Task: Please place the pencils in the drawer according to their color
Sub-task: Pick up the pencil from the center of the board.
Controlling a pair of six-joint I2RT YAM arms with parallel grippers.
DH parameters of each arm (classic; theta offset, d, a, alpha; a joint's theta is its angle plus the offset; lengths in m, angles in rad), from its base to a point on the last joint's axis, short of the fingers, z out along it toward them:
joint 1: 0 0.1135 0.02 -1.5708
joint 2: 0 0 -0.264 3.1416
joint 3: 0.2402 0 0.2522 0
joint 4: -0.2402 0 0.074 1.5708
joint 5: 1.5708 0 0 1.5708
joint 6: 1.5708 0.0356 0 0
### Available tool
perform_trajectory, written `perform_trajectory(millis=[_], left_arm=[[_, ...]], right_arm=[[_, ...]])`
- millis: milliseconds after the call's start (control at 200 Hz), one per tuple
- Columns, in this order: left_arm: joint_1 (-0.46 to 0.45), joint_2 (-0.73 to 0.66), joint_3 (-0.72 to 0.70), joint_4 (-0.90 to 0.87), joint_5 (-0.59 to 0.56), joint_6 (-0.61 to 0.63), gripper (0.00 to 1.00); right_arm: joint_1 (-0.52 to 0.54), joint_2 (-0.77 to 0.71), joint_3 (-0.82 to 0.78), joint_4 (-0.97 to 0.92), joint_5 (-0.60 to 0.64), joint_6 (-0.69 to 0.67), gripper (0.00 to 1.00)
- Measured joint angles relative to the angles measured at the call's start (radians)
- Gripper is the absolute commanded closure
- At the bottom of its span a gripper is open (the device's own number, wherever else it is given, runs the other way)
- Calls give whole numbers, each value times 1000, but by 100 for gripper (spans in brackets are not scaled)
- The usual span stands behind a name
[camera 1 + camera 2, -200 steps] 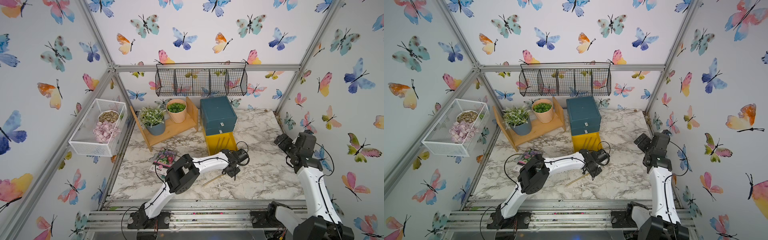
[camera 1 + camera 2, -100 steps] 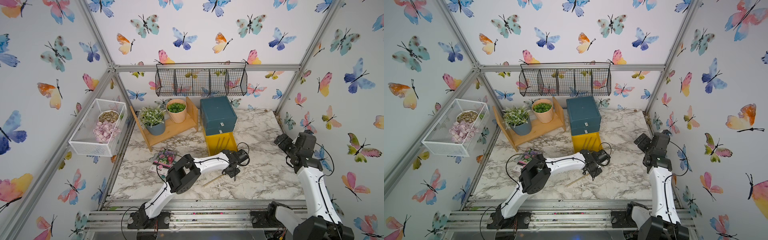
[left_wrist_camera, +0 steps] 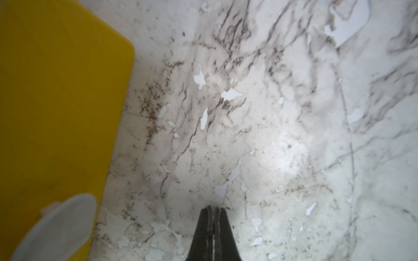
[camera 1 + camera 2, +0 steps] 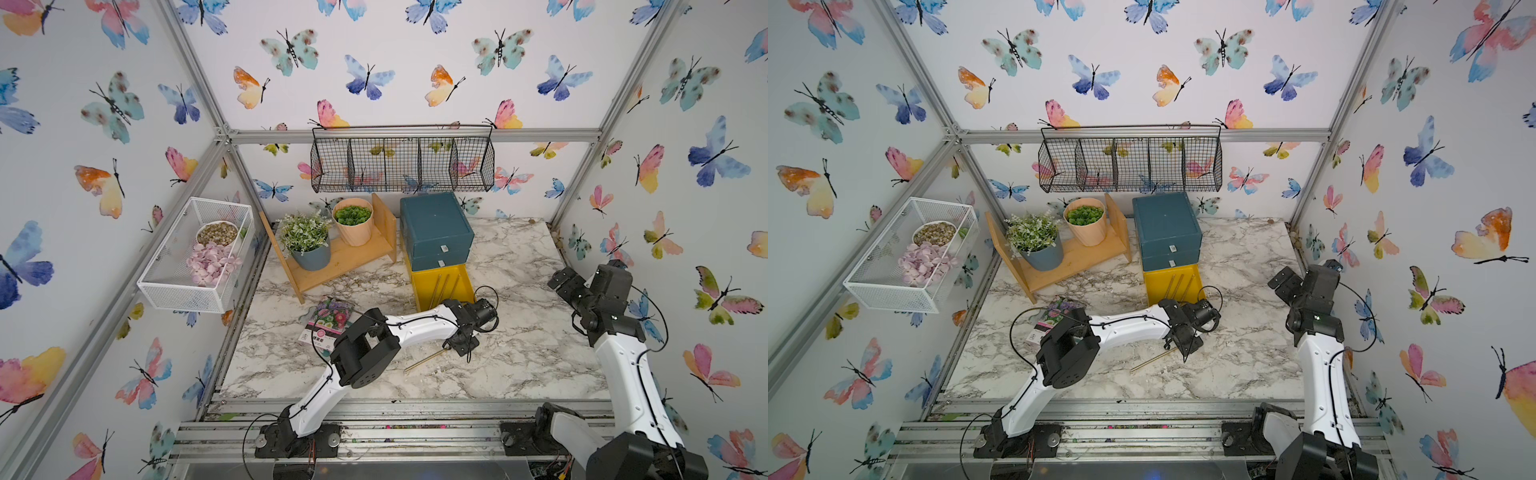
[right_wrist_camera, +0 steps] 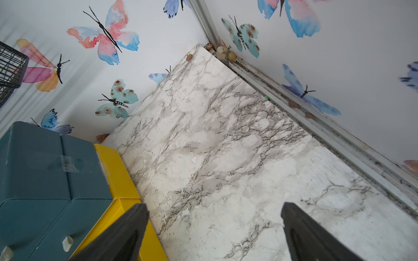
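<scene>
- The left gripper [image 4: 468,355] is now squeezing its jaws tight together; a second ago they were a bit apart. No pencil is showing between them.
- The right gripper [image 5: 214,206] is waiting, jaws wide apart, holding nothing.
- The chest [image 4: 434,224] is standing with its yellow drawer [image 4: 422,291] pulled out, three gold pencils [image 4: 445,286] lying inside.
- One gold pencil [image 4: 424,361] is lying on the table [image 4: 519,353], just beside the left gripper, so the grab is probably missing.

White arm links [image 4: 415,326], black joints [image 4: 365,357], looping black cables [image 4: 1012,332].
</scene>
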Motion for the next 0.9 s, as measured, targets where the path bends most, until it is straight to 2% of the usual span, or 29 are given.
perform_trajectory(millis=[405, 646, 896], left_arm=[[1, -143, 124, -84, 12, 43, 100], [16, -145, 237, -142, -31, 87, 100], [76, -136, 392, -139, -95, 137, 100]], right_arm=[[0, -14, 0, 0, 0, 0, 2], [0, -16, 0, 0, 0, 0, 2], [0, -20, 0, 0, 0, 0, 2]])
